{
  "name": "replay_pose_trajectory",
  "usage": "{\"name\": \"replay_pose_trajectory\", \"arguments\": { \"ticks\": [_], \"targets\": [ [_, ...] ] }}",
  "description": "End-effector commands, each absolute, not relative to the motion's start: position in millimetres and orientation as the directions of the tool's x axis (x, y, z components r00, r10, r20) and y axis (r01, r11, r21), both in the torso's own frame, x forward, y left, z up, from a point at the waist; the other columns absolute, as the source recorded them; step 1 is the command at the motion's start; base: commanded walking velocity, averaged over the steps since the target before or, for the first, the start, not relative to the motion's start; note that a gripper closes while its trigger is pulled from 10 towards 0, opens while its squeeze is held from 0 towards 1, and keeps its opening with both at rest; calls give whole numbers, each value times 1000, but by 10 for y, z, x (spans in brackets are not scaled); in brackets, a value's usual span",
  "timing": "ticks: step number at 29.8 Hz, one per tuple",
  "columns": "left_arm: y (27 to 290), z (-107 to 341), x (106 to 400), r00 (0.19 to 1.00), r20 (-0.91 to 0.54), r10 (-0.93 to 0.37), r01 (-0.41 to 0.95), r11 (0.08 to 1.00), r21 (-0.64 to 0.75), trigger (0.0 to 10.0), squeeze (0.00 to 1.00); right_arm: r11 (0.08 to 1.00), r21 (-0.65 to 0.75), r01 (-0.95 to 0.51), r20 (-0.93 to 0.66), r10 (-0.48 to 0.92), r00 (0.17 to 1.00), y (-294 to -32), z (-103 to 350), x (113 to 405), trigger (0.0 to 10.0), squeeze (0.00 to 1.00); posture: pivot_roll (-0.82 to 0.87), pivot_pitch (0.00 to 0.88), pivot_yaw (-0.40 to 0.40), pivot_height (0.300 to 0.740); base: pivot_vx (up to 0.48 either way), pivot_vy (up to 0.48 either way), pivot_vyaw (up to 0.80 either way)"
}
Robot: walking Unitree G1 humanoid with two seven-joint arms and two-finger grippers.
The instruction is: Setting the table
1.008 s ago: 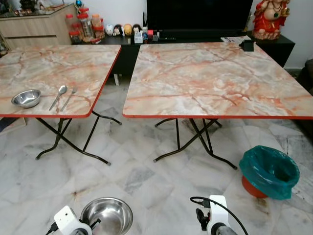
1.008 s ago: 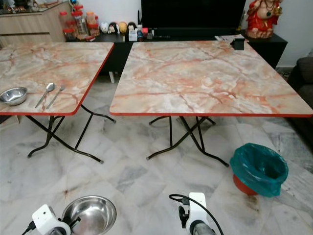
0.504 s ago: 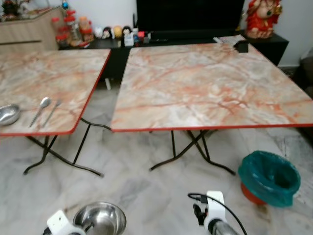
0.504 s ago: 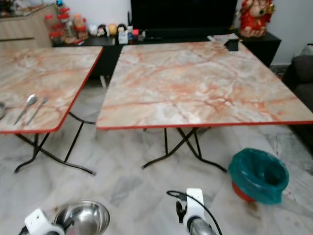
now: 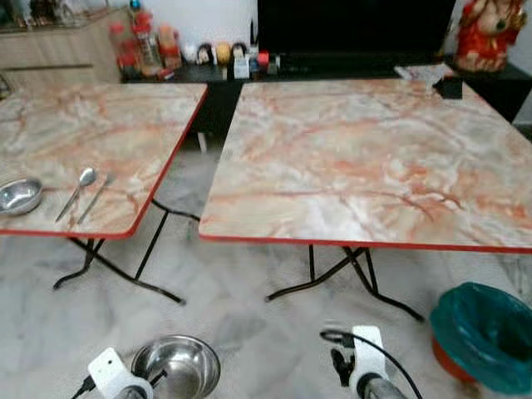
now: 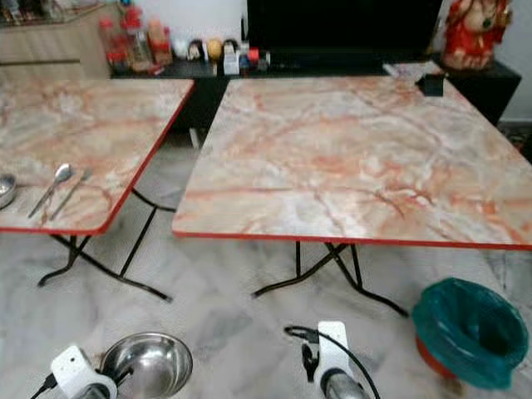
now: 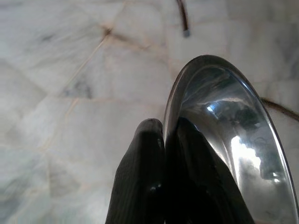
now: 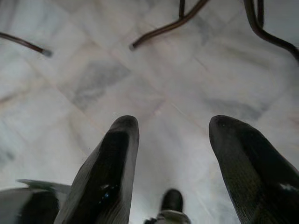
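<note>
Left gripper (image 7: 163, 128) clamped on rim of shiny round steel bowl (image 5: 176, 366) – I held it low over pale marble floor (image 5: 241, 291), short of tables. Right gripper (image 8: 173, 140) spread wide, empty. Ahead: big marble-pattern folding table with red edge (image 5: 366, 158); its black crossed legs (image 5: 341, 270) and green-lined bin (image 5: 482, 332) stood in path. Left table (image 5: 91, 133) carried second small steel bowl (image 5: 18, 195), metal spoon (image 5: 79, 189), metal fork (image 5: 96, 198). No legible writing – too blurred.

Grey-veined white marble floor (image 5: 249, 307); two red-edged marble-pattern folding tables (image 5: 366, 158), black TV console (image 5: 349, 66), green-lined bin (image 5: 486, 332), wooden cabinet (image 5: 58, 54).
</note>
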State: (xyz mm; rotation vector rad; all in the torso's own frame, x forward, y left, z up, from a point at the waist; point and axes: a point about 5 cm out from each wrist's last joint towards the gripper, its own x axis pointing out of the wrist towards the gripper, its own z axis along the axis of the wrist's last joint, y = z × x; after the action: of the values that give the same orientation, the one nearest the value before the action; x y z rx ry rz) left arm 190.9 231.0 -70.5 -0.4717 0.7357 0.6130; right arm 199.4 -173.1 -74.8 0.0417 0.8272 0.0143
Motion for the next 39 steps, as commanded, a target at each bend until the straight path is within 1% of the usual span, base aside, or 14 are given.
{"name": "replay_pose_trajectory", "arguments": {
  "ticks": [1, 16, 24, 39],
  "targets": [
    [2331, -730, 1851, 563, -745, 358, -659, 738, -144, 10000, 0, 998, 62, 28, -729, 26, 684, -1720, -737, 2015, 10000, 0, 22, 0, 16, 719, 0, -379, 0],
    [2328, -718, 1877, 572, -740, 354, -643, 754, -136, 10000, 0, 998, 53, 27, -735, 21, 678, -1749, -750, 1986, 10000, 0, 3, 7, 24, 719, 0, -371, 0],
    [2320, -717, 1881, 580, -737, 347, -631, 764, -136, 10000, 0, 998, 49, 33, -735, 14, 678, -1784, -751, 1975, 10000, 0, -4, 0, 27, 719, 181, -368, 0],
    [2292, -721, 1882, 601, -733, 319, -599, 787, -149, 10000, 0, 998, 51, 25, -732, 21, 681, -1747, -747, 1990, 10000, 0, -19, 0, 39, 719, 250, -370, 0]
  ]
}}
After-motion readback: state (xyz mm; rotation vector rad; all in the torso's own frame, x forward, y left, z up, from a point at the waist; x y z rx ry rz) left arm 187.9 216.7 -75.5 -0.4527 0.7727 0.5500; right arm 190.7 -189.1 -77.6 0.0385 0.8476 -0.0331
